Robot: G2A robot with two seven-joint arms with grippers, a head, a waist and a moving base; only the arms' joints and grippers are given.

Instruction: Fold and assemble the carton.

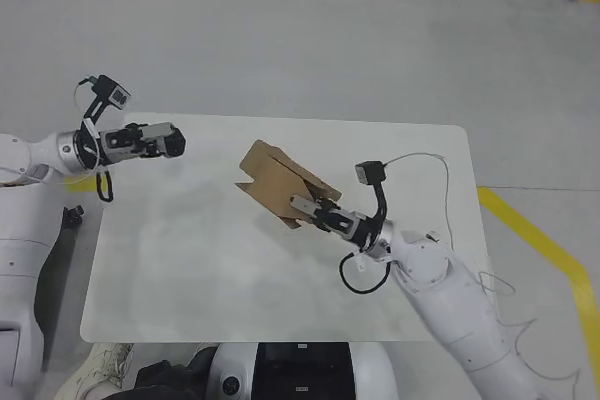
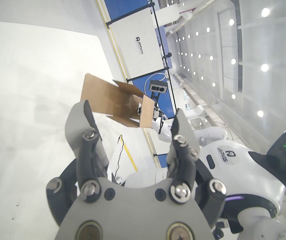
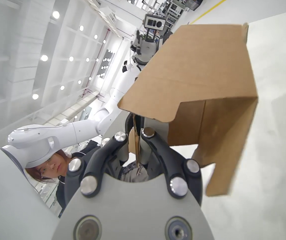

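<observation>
- While the right gripper (image 1: 305,207) clamps a thin cardboard edge, the carton (image 1: 283,180) hangs near the middle of the table (image 1: 180,270), a little toward the far edge.
- In the right wrist view, the fingers (image 3: 155,131) of the right gripper (image 3: 136,132) are pressed together on a cardboard panel seen edge-on, with no gap on either side of it.
- From that wrist the carton (image 3: 203,76) is plain brown and partly opened. It shows a broad outer panel, a side wall bent at a corner, and a loose flap at the end nearest the camera.
- In the left wrist view the carton (image 2: 113,101) is an open-ended sleeve with its inside showing. One flap stands out flat on the side toward the left arm, and another sits at the end where the right gripper holds it.
- The carton's lower edge hangs clear of the table.
- The left gripper (image 1: 175,140) is over the table near its far left corner, well apart from the carton and pointing toward it.
- In its own wrist view the left gripper (image 2: 132,108) has its fingers (image 2: 79,121) spread wide, with nothing held between them.
- The table (image 2: 20,76) is white and has rounded corners; the right wrist view shows a bare part of it (image 3: 278,131) beside the carton.
- A white cable (image 1: 446,190) loops from the right arm over the table's right part.
- A yellow line (image 1: 540,240) runs along the floor beyond the table's right edge.
</observation>
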